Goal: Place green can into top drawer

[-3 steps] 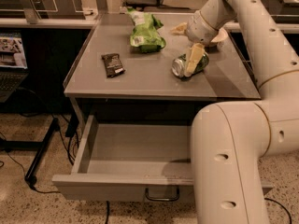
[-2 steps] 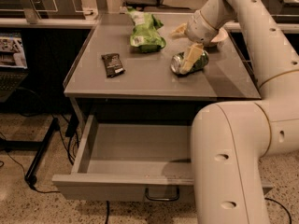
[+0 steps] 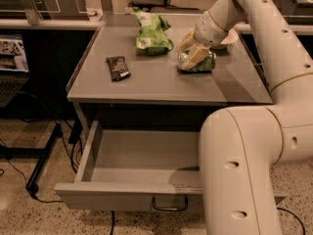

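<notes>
The green can (image 3: pixel 201 63) lies on its side on the grey table top (image 3: pixel 146 80), right of centre. My gripper (image 3: pixel 193 50) reaches down from the upper right and is closing on the can, with one cream finger (image 3: pixel 198 56) across its front and the other behind it. The can still rests on the table. The top drawer (image 3: pixel 132 197) is pulled wide open below the table. It is empty, and its dark handle (image 3: pixel 169 207) shows at the front panel. My arm's large white body (image 3: pixel 244 170) hides the drawer's right part.
A bright green chip bag (image 3: pixel 153 35) lies at the back middle of the table. A dark snack bar (image 3: pixel 118 67) lies at the left. A pale bowl (image 3: pixel 229 37) sits behind the gripper. Cables and a black stand leg (image 3: pixel 41 163) are on the floor at the left.
The gripper has settled lower over the can. The can has shifted slightly back and to the left on the table. The drawer has not moved.
</notes>
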Robot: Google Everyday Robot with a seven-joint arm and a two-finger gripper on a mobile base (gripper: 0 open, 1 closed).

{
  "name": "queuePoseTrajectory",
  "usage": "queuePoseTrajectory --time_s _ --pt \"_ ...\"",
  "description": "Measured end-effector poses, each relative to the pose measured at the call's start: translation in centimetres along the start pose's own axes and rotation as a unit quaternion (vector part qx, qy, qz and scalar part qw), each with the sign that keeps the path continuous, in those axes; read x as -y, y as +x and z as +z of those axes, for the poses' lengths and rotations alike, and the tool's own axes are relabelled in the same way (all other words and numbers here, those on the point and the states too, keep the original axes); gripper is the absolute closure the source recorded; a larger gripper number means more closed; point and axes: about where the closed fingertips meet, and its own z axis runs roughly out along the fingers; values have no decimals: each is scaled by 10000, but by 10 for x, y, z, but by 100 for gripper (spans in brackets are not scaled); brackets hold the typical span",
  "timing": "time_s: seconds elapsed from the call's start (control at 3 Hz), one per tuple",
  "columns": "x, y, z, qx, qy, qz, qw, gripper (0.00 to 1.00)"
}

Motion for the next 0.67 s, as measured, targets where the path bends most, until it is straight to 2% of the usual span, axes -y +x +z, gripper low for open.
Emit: queuePoseTrajectory --time_s 0.33,0.67 --pt "0 0 0 0 0 0 10000 88" --pt "0 0 0 0 0 0 10000 100"
